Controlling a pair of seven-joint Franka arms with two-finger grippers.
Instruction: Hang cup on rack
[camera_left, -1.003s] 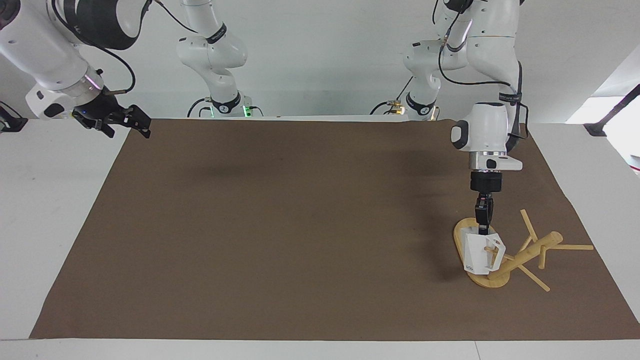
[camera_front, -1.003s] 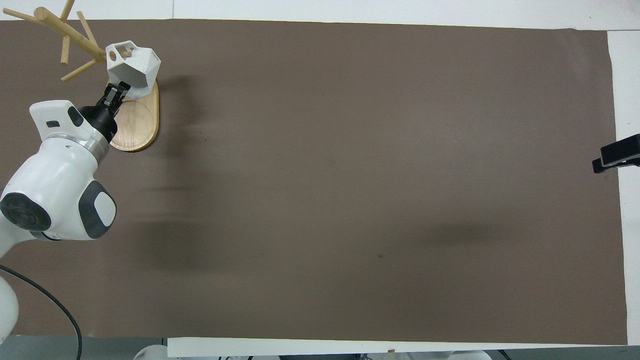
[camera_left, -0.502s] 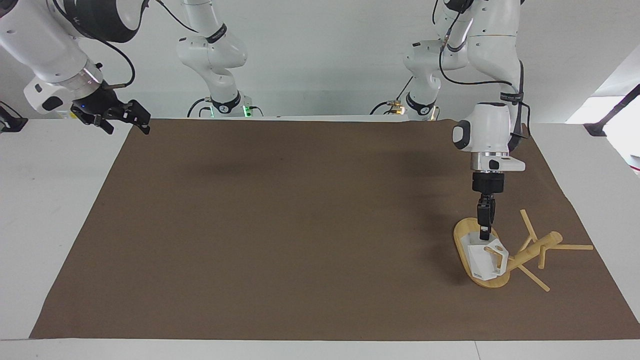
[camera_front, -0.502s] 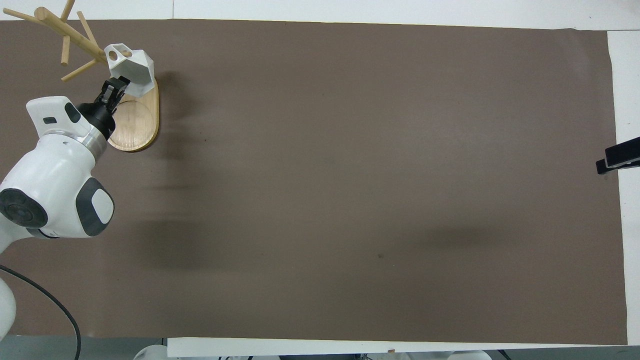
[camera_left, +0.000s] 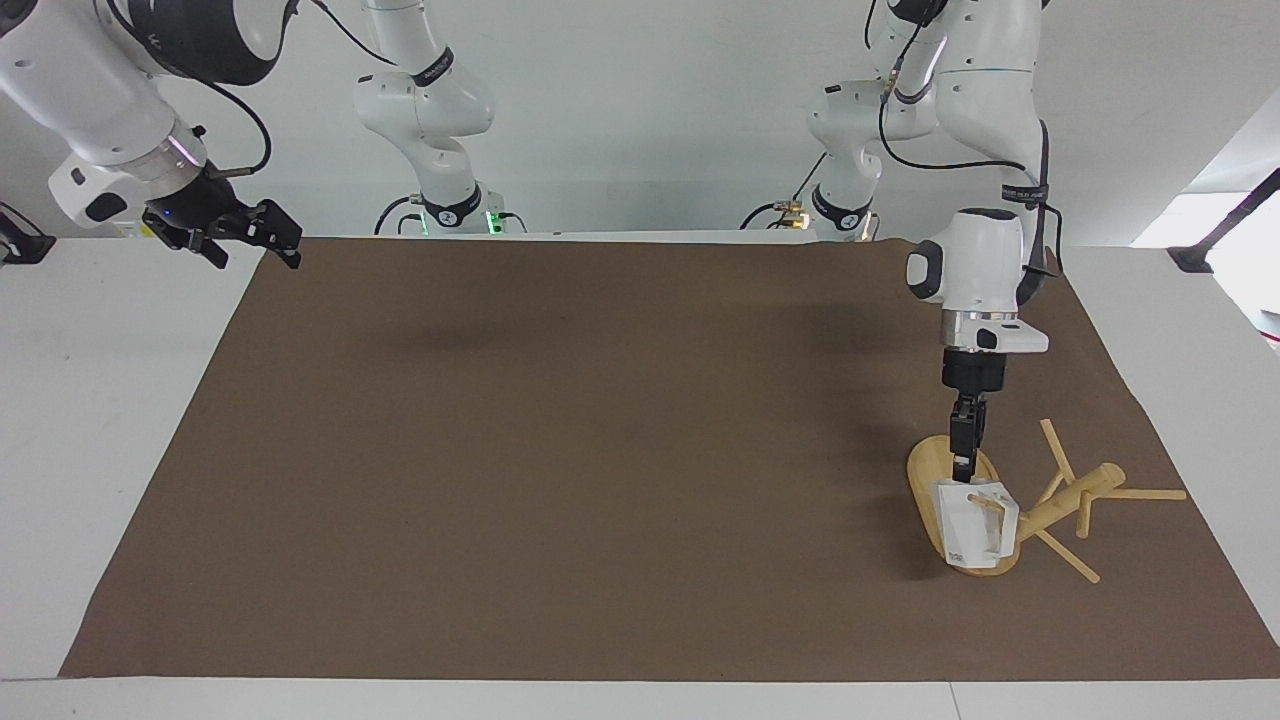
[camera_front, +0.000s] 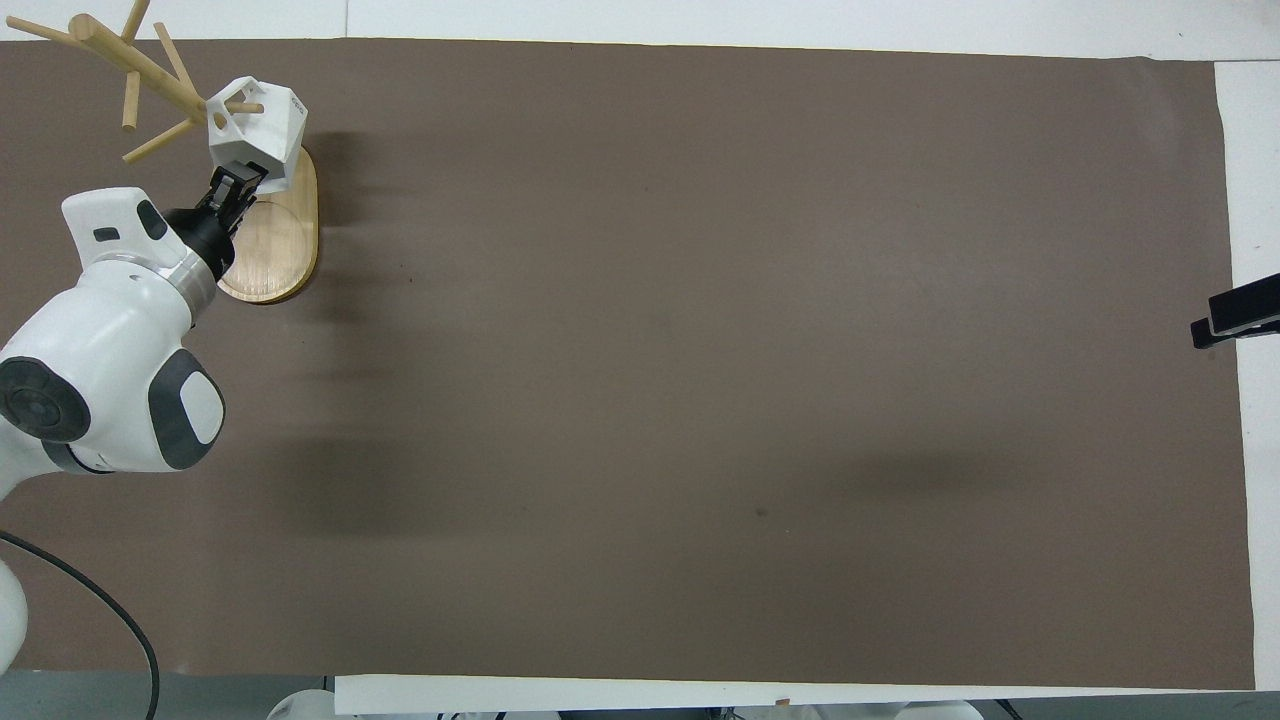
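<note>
Cup (camera_left: 972, 525) hangs by its squared handle on a low peg of the rack (camera_left: 1040, 500), over the end of the rack's oval base that lies farther from the robots, toward the left arm's end of the table; in the overhead view the peg passes through a hole in the handle. Rack post reads as tilted rather than plumb in both views, though the steep camera angles may account for that; cannot settle which. Judgement: hang looks essentially made, release in progress. Risks from here: (1) the left gripper (camera_left: 962, 470) sits just above the cup's rim, so any sideways drift on retreat could catch the rim and drag the cup off the peg; a straight lift looks safest. (2) Peg is thin and the cup sits out toward its free end, so a nudge could slide it off onto the base. (3) Weight hung to one side could rock the rack if it is bumped. Left gripper: points down over the cup, at or just above the rim; fingers look slightly parted, but cannot tell how far, nor whether they touch the rim. Right gripper (camera_left: 250, 235): waits in the air at the right arm's end of the table, over the mat's (camera_left: 560, 450) edge, fingers spread wide, nothing in them.
</note>
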